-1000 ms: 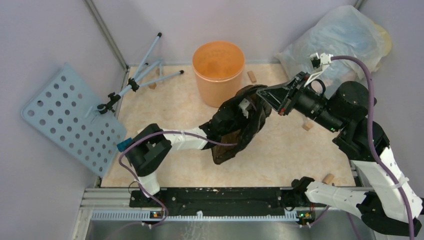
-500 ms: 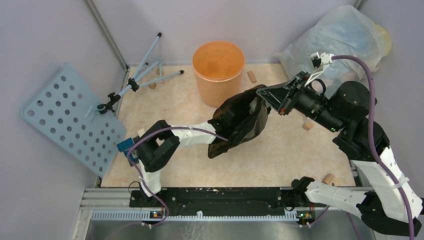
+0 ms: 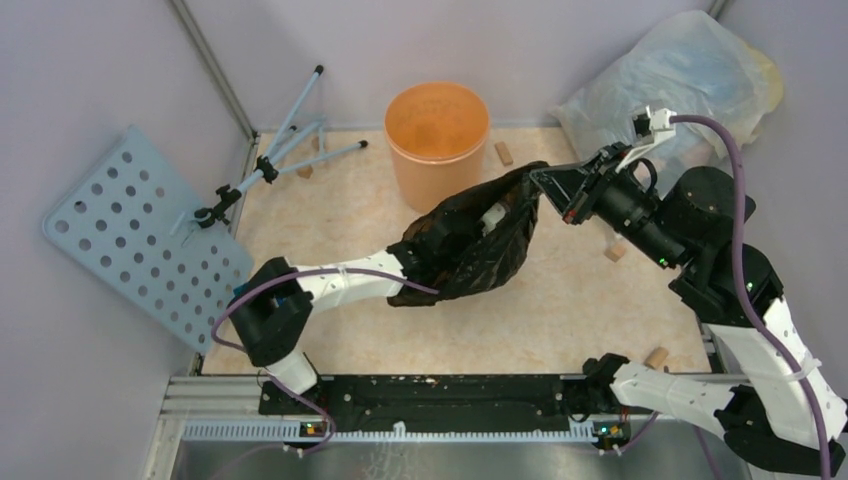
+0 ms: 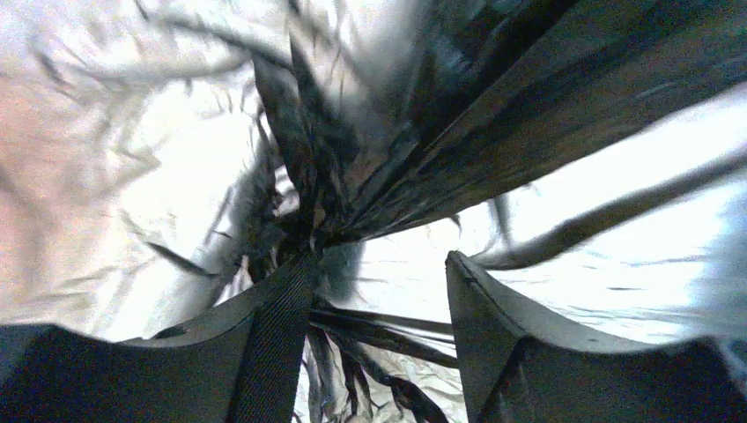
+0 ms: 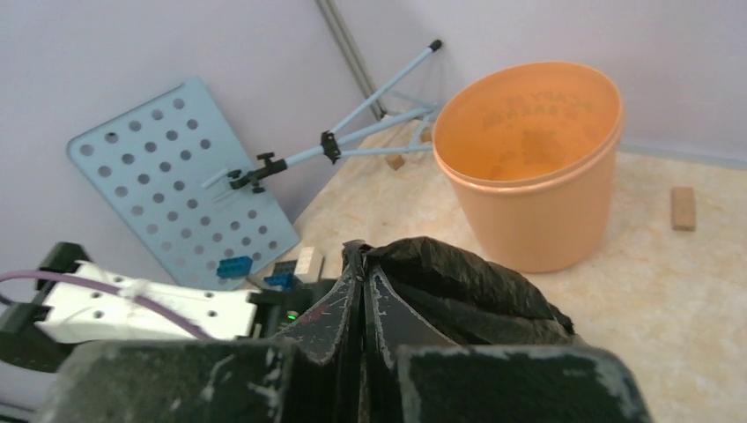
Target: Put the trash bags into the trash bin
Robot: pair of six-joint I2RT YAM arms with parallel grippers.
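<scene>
The black trash bag [image 3: 470, 245] seemed light, floppy and slick. Right fingers [image 5: 339, 313] pinched its bunched edge, a sound hold; left fingers [image 4: 273, 344] stood spread amid its folds.

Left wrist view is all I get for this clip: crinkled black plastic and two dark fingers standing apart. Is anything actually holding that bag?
Observer: Yes. The right gripper is shut on a pinch of the black bag, at its upper corner.
Operator: Where is the bin from there?
Observer: The orange bucket stands upright just behind the bag, toward the back wall. The bag is outside it.
Operator: And the left arm?
Observer: Seen from above, it reaches in from the left, and the bag drapes over the left gripper, hiding it.
</scene>
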